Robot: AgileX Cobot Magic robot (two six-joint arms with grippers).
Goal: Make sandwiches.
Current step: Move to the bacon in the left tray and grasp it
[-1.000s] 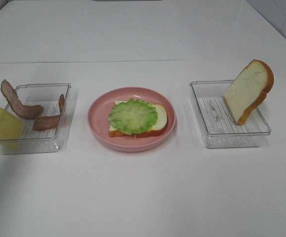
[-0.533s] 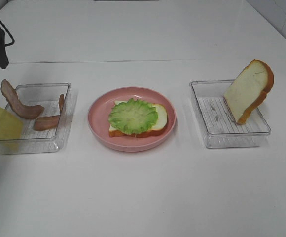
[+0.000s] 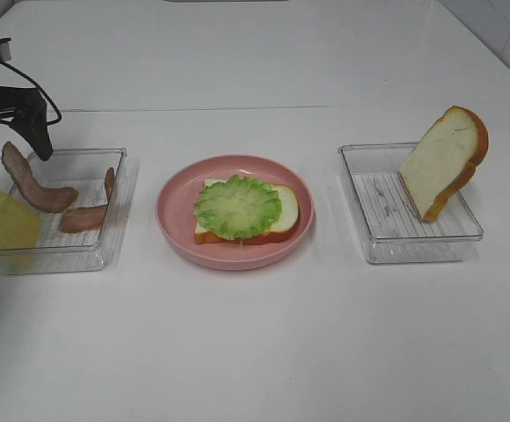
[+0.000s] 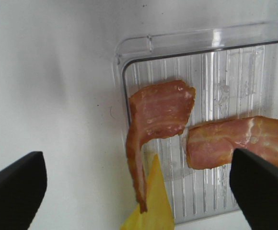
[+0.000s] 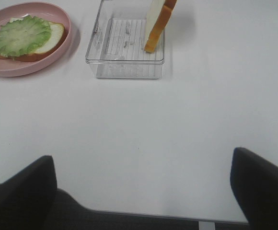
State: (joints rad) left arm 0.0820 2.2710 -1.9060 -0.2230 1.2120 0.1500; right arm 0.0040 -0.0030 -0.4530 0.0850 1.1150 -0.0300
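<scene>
On the pink plate (image 3: 171, 230) lies one bread slice (image 3: 286, 209) with frilly green lettuce (image 3: 236, 207) on top. A second bread slice (image 3: 440, 163) leans upright in the right clear tray (image 3: 387, 230). The left clear tray (image 3: 79, 163) holds two bacon strips; one bacon strip (image 3: 31, 186) hangs over the tray's left wall, and the other bacon strip (image 3: 83, 217) lies inside. A yellow cheese square (image 3: 4, 224) leans on that wall. My left gripper (image 3: 9, 154) hovers open above the draped bacon (image 4: 158, 115), holding nothing. My right gripper (image 5: 141, 191) is open over bare table.
In the right wrist view the plate (image 5: 31, 71) and the bread tray (image 5: 124, 57) lie well ahead of the fingers. The white table's near edge runs just under that gripper. A seam crosses the table behind the trays.
My left gripper came into the exterior view from the upper left and dropped toward the bacon tray. Food and trays have not moved.
</scene>
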